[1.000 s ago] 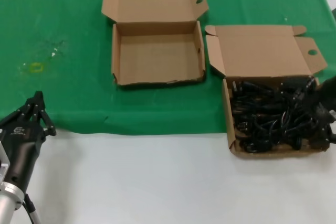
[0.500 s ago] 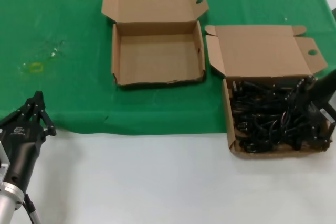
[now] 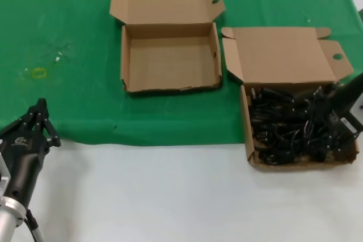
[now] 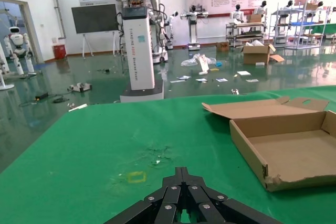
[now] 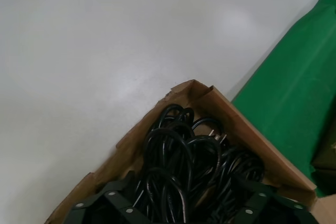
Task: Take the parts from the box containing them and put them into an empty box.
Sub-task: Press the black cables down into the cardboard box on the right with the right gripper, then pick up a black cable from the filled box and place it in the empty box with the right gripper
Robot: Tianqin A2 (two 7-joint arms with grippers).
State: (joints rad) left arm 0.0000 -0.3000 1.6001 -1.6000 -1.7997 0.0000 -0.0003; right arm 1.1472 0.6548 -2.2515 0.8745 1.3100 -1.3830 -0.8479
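Observation:
The parts (image 3: 289, 128) are a tangle of thin black power cords filling the box containing them (image 3: 248, 134), at the right on the white table. My right gripper (image 3: 334, 117) reaches in from the right and sits low over the cords at that box's right end. In the right wrist view its jaws stand open and wide apart, with loops of the parts (image 5: 184, 156) between and under the right gripper (image 5: 186, 203). The empty box (image 3: 170, 60) lies open on the green cloth to the left. My left gripper (image 3: 41, 111) rests shut at the near left.
Both boxes' lids (image 3: 283, 55) lie folded back on the far side. The green cloth's edge (image 3: 142, 141) runs across the table, with white surface nearer me. A small yellow mark (image 3: 38, 72) sits on the cloth at left. The empty box (image 4: 294, 150) shows beyond the left gripper (image 4: 182, 171).
My right gripper has shifted a little to the left over the full box and settled lower among the cords. The left arm has not moved.

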